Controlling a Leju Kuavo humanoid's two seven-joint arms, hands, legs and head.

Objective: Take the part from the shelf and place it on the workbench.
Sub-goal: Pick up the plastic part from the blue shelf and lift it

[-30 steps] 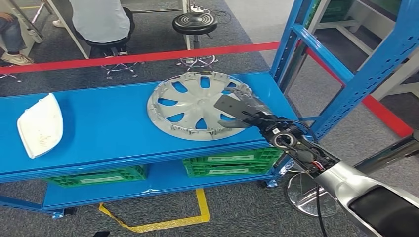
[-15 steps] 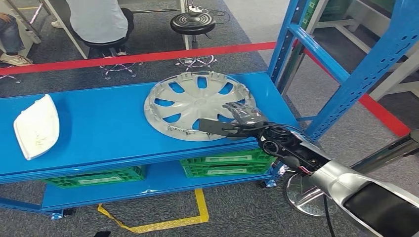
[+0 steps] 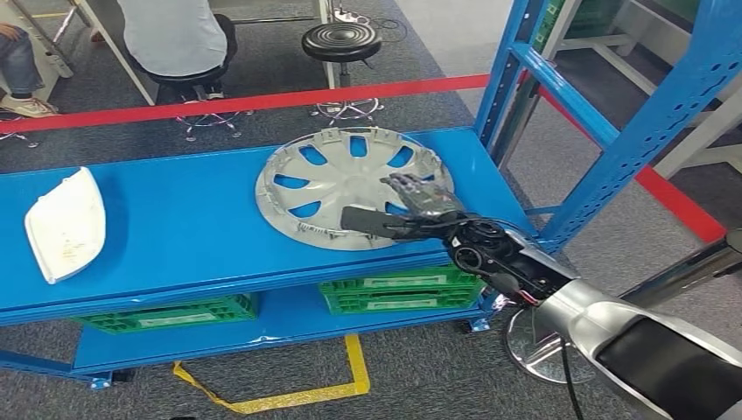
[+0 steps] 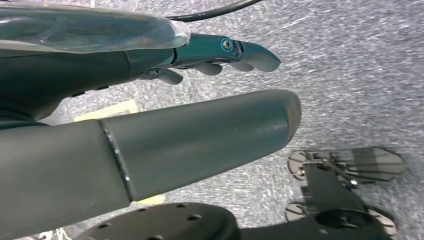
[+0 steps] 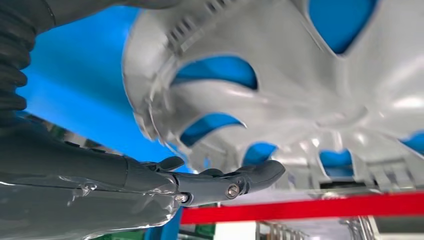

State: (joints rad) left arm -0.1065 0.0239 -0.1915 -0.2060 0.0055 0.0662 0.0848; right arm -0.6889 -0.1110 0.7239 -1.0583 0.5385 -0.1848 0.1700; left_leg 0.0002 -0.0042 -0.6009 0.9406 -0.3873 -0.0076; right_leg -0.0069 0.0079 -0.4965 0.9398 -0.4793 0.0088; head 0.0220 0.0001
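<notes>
A grey hubcap (image 3: 350, 186) is seen lying flat on the blue shelf (image 3: 192, 219), right of centre in the head view, its near edge close to the shelf's front lip; the right hand (image 3: 407, 210) is reached in from the lower right of the frame and is held over the hubcap's near right part, the thumb stretched toward frame left above the rim and the fingers (image 3: 411, 188) spread over the spokes; whether the hubcap is touched cannot be told, and nothing is gripped; in the right wrist view the hand is shown with fingers extended and apart, the hubcap's spokes and blue openings lying just beyond them; the left hand (image 4: 210, 57) is shown in its wrist view with fingers loosely extended above grey carpet, nothing being held; a white curved part (image 3: 66, 223) is laid at the left end of the shelf, well apart from the hubcap; green crates (image 3: 402, 289) are stored on the lower level beneath; red tape (image 3: 262, 101) is run across the floor behind the shelf; a black stool (image 3: 341, 41) is placed at upper centre, and a seated person (image 3: 175, 39) is cut off at the upper left; blue uprights (image 3: 630, 131) are set at the right.
</notes>
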